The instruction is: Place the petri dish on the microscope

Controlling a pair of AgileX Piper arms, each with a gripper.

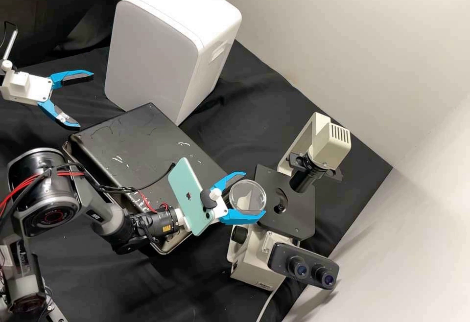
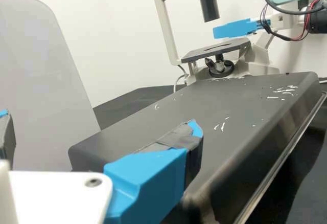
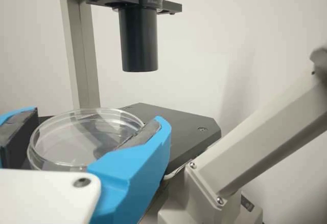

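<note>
- Right gripper (image 1: pixel 253 194) has its fingers clamped on the dish (image 1: pixel 248 196), one on each side of the rim, and the dish sits level.
- The dish is at the near edge of the microscope (image 1: pixel 267 251) stage (image 1: pixel 293 209), short of the black lens tube (image 1: pixel 303 179).
- From the left wrist view, that gripper's blue finger (image 2: pixel 234 28) hangs a bit above the stage, not touching it. The dish is too clear to make out there.
- In the right wrist view one finger (image 3: pixel 135 155) covers part of the dish rim, so I can't tell if the bottom touches the stage.
- Left gripper (image 1: pixel 83 98) is well apart, near the white box (image 1: pixel 171 43), fingers spread wide and gripping nothing. One of its fingers is mostly cut off in its own view.
- The tray (image 1: pixel 142 150) lies on the surface (image 1: pixel 254 111) between the two grippers and hides the microscope base from the left wrist view.
- The green phone (image 1: pixel 191 202) on the right arm hides the wrist behind it.
</note>
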